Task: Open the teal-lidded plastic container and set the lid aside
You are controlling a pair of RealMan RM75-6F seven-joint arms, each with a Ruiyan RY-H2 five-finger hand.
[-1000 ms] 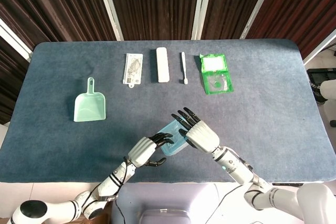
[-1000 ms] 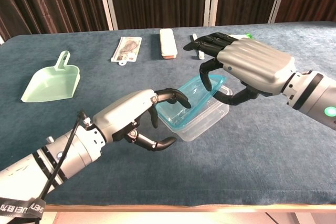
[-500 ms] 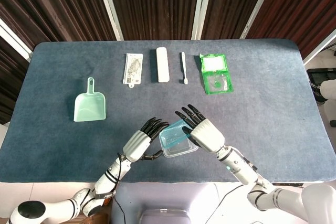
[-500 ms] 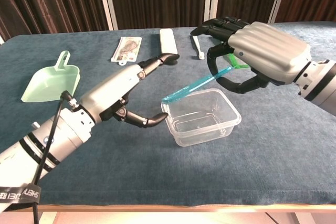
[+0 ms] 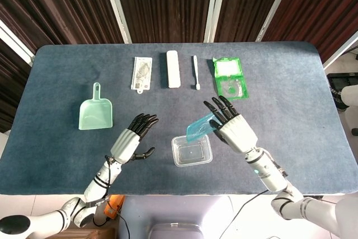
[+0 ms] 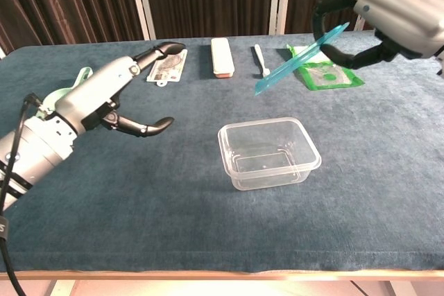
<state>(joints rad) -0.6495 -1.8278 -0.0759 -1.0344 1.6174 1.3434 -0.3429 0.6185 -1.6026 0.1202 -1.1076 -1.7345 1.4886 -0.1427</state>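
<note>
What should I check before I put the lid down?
1. Lid off the container: ok, it is lifted clear and tilted.
2. Right hand holds the lid: ok, the lid sits between its fingers.
3. Left hand out of the way: ok, open, off to the left of the container, holding nothing.
4. Container upright on the table: ok, and it looks empty.
5. Bare table to the right of the container for the lid: ok in the head view.
6. How firm the grip on the lid is: cannot tell.
</note>
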